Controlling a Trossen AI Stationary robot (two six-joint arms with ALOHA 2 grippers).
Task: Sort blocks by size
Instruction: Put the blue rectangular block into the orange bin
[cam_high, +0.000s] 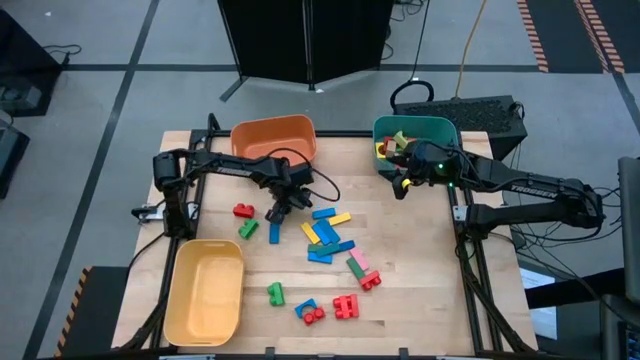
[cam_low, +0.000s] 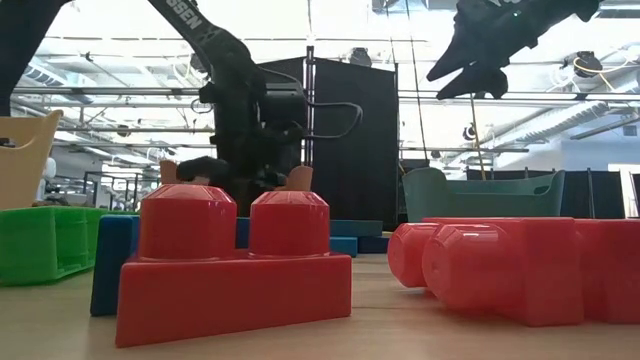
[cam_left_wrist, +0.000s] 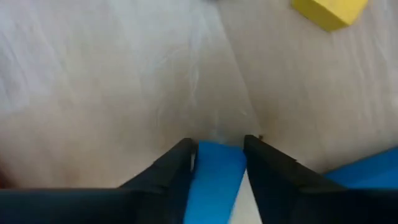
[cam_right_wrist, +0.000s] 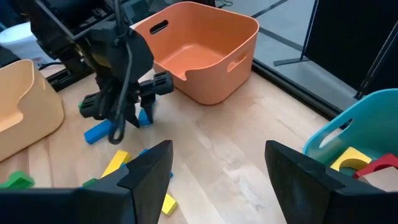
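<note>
the left pincer (cam_high: 276, 212) is down on the tabletop (cam_high: 420, 280) just in front of the orange bin (cam_high: 273, 138), its two dark fingers (cam_left_wrist: 177, 168) closed against the sides of a blue block (cam_left_wrist: 214, 180) that lies flat on the wood. the loose blocks (cam_high: 330, 240) lie scattered beside and beyond it toward the tabletop's middle, with a red block (cam_high: 243, 210) and a green one (cam_high: 247, 229) just on its other side. the right pincer (cam_high: 405, 185) hangs open and empty at the near rim of the teal bin (cam_high: 440, 128), which already holds a few blocks.
</note>
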